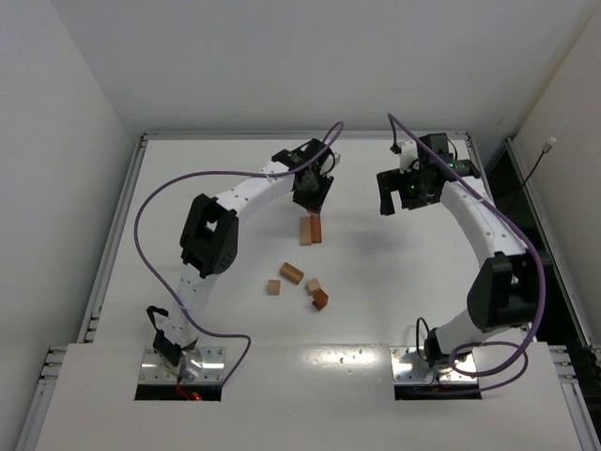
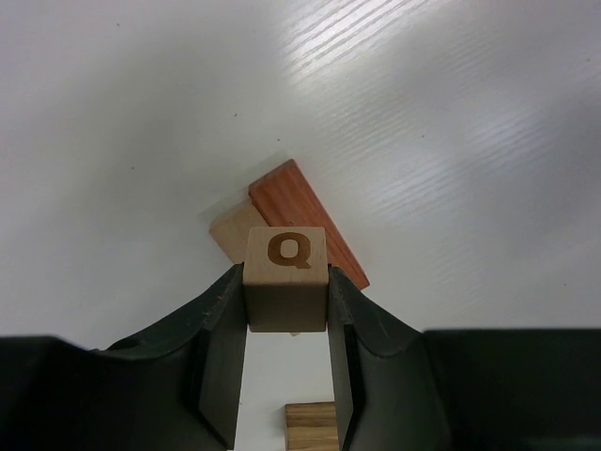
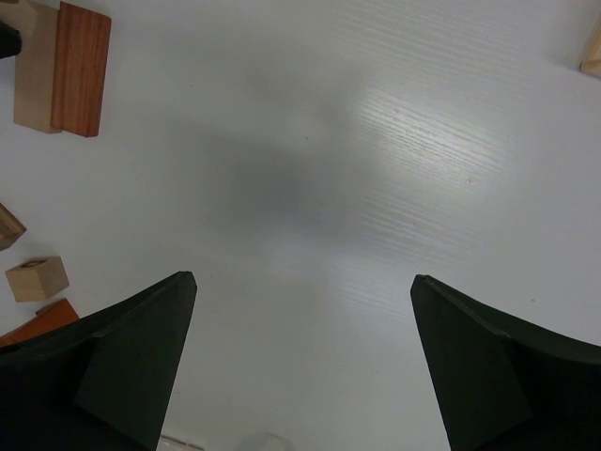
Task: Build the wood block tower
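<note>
My left gripper (image 1: 311, 194) is shut on a tan wood cube marked Q (image 2: 286, 256) and holds it above two bars lying flat side by side: a tan bar (image 1: 305, 230) and a reddish-brown bar (image 1: 315, 227). In the left wrist view the reddish bar (image 2: 299, 205) and the tan bar (image 2: 230, 231) lie just beyond the cube. No upright tower shows. Several loose wood blocks lie nearer the bases: a tan block (image 1: 291, 272), a small cube (image 1: 273, 287), another cube (image 1: 313, 284) and a reddish block (image 1: 320, 300). My right gripper (image 3: 300, 279) is open and empty above bare table.
The white table (image 1: 225, 310) has raised rails along its left edge (image 1: 117, 235) and far edge. The right wrist view shows the two bars (image 3: 56, 68) at its top left and a tan piece (image 3: 592, 54) at its top right edge.
</note>
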Controlling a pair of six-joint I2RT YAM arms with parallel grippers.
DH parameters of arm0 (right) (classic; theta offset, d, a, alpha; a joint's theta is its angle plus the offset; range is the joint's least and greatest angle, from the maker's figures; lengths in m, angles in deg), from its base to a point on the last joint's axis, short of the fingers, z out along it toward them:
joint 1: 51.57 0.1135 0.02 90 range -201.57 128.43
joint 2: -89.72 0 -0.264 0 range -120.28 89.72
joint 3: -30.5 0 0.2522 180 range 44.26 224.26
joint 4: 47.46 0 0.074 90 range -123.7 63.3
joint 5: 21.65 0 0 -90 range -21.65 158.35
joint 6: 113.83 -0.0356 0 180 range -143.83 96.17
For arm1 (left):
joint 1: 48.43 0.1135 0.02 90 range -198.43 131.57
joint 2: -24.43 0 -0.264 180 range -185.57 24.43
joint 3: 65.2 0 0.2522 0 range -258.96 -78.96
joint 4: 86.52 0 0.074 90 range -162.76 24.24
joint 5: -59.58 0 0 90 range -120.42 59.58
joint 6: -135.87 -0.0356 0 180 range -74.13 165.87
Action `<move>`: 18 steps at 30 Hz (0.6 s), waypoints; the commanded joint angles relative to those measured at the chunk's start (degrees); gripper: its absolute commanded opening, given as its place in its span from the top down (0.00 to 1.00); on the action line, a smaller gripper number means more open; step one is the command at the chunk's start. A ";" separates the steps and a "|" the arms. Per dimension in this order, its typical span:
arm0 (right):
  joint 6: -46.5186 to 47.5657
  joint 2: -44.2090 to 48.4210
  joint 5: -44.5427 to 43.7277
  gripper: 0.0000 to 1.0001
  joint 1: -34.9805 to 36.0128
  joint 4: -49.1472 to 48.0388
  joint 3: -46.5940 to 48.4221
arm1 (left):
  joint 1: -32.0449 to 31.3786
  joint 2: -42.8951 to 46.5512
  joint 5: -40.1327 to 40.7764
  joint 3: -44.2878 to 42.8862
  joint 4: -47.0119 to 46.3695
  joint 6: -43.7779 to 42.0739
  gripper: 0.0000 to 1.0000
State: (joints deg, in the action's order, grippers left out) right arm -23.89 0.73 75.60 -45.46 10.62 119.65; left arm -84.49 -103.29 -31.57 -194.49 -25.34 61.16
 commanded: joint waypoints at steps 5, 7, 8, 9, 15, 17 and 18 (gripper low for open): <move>-1.09 -0.83 2.25 0.04 -1.01 0.07 1.16 | -0.33 -2.70 -0.43 0.21 -0.49 1.15 1.00; -1.09 -1.45 2.25 0.04 -1.01 0.07 1.16 | -0.33 -2.71 -0.43 0.21 -0.49 1.15 1.00; -1.09 -1.45 2.25 0.04 -1.01 0.07 1.16 | -0.33 -3.23 -0.43 0.21 -0.49 1.15 1.00; -1.09 -2.06 2.25 0.04 -1.01 0.07 1.16 | -0.33 -3.24 -0.43 0.21 -0.49 1.15 1.00; -1.09 -3.12 2.77 0.04 -1.01 0.07 2.30 | 0.19 -4.38 -0.43 1.35 -0.49 1.15 1.00; -1.09 -3.73 2.77 0.04 -1.01 0.07 2.91 | 0.72 -4.38 -0.43 2.23 -0.49 1.67 1.00; -1.09 -3.73 2.77 0.04 -1.01 0.07 2.91 | 0.72 -4.38 -0.43 2.23 -0.49 1.67 1.00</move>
State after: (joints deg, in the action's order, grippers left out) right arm -24.10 -2.68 77.00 -46.21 11.45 119.74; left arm -84.27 -107.26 -31.64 -193.02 -25.58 61.75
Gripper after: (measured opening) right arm 0.960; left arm 0.305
